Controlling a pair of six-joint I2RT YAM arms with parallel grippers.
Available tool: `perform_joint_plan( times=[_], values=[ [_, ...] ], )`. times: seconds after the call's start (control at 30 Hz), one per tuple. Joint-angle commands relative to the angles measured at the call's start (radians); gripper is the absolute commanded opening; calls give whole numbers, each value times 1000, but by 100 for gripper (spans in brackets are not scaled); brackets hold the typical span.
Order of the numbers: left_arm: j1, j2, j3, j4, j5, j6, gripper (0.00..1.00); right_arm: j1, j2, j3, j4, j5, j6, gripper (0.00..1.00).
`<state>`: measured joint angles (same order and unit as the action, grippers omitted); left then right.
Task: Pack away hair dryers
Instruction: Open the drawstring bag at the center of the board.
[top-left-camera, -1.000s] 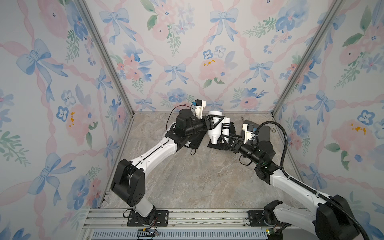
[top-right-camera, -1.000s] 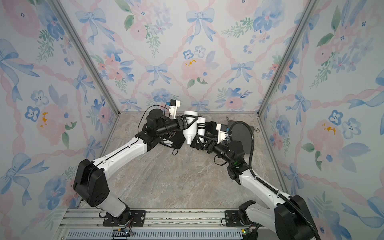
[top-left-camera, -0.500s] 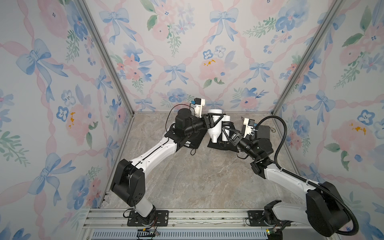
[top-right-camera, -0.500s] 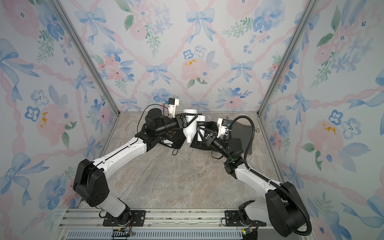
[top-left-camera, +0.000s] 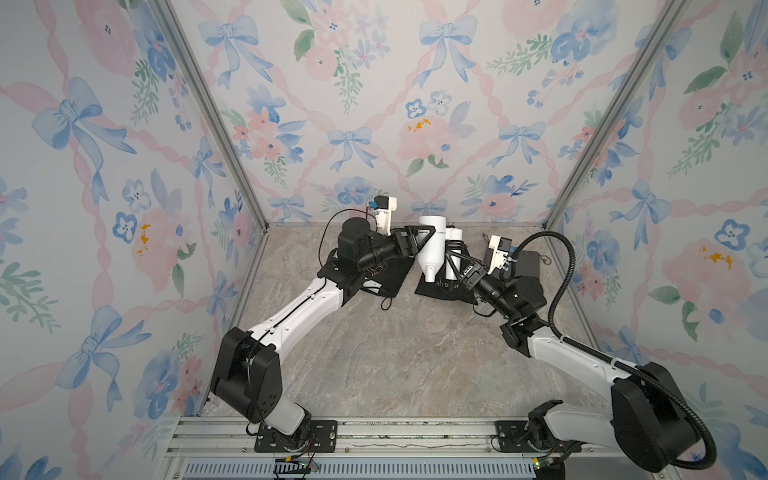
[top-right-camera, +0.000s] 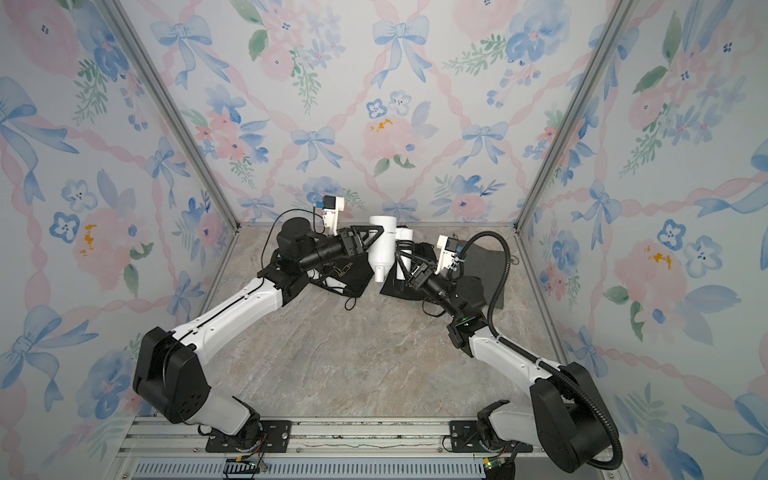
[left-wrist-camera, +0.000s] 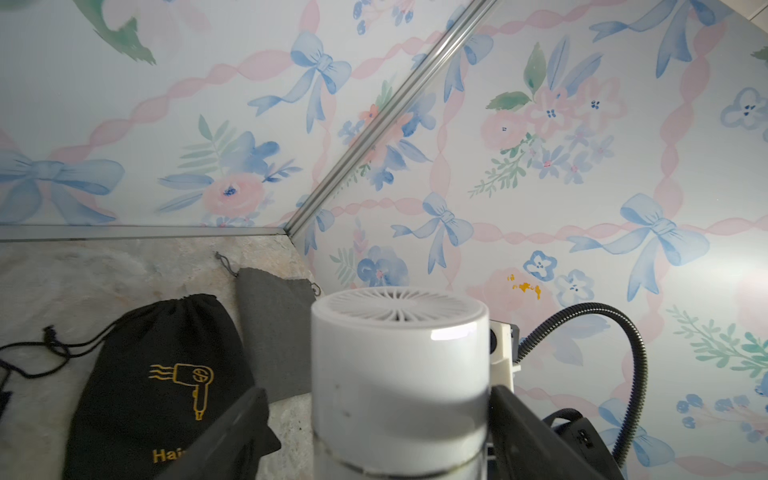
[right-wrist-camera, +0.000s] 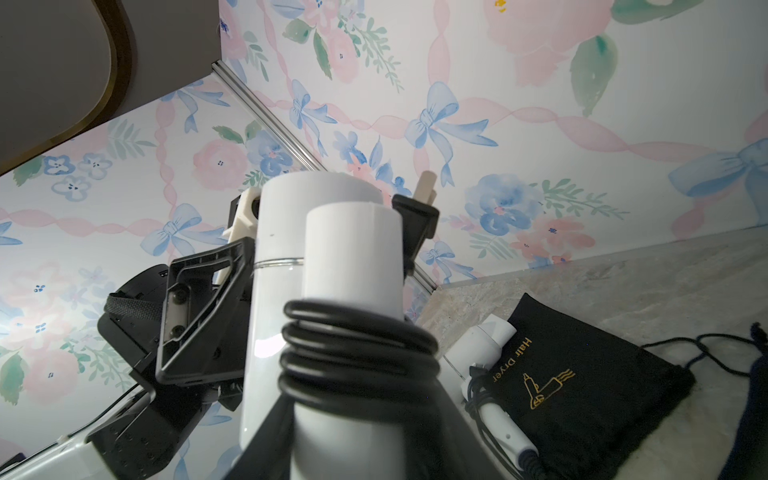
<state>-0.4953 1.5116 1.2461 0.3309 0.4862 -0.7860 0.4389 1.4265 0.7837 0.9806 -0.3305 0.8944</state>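
A white hair dryer (top-left-camera: 432, 249) (top-right-camera: 382, 253) hangs upright above the back of the table, nozzle down. My left gripper (top-left-camera: 430, 237) (left-wrist-camera: 399, 432) straddles its barrel (left-wrist-camera: 399, 365) and is open: one finger (left-wrist-camera: 232, 436) stands clear of it, the other rests against it. My right gripper (top-left-camera: 455, 257) (right-wrist-camera: 353, 449) is shut on the dryer's folded handle (right-wrist-camera: 353, 257), just below the wound black cord (right-wrist-camera: 357, 345). A second white hair dryer (right-wrist-camera: 482, 353) lies on a black pouch (right-wrist-camera: 582, 382) (top-left-camera: 386, 270) under my left arm.
Another black pouch (top-left-camera: 440, 286) (left-wrist-camera: 158, 374) with a gold dryer print lies flat under the held dryer. A grey pouch (top-left-camera: 528, 262) (left-wrist-camera: 274, 324) lies at the back right corner. Walls close in the table on three sides; the near half is bare stone.
My right arm reached in toward the dryer and its gripper closed on the handle. After that my left gripper's jaws spread off the barrel. The dryer has stayed in place.
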Motion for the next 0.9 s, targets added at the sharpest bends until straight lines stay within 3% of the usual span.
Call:
perform_joint_plan(
  times=[0.0, 0.17, 0.3, 0.43, 0.7, 0.87],
  values=[
    [51, -55, -1, -179, -97, 154, 84, -21, -35, -16, 49, 54, -41, 25],
    [76, -80, -23, -365, -260, 313, 85, -56, -81, -65, -84, 96, -136, 25],
    [70, -32, -32, -473, -389, 385, 84, -69, -168, -87, -305, 154, -294, 25],
    [6, 105, 39, -594, -599, 453, 84, -82, -257, -74, -563, 222, -387, 25],
    [-21, 356, 191, -734, -861, 472, 83, -85, -375, -71, -774, 222, -433, 25],
    [6, 427, 244, -771, -868, 447, 84, -81, -409, -91, -801, 213, -439, 25]
  ],
)
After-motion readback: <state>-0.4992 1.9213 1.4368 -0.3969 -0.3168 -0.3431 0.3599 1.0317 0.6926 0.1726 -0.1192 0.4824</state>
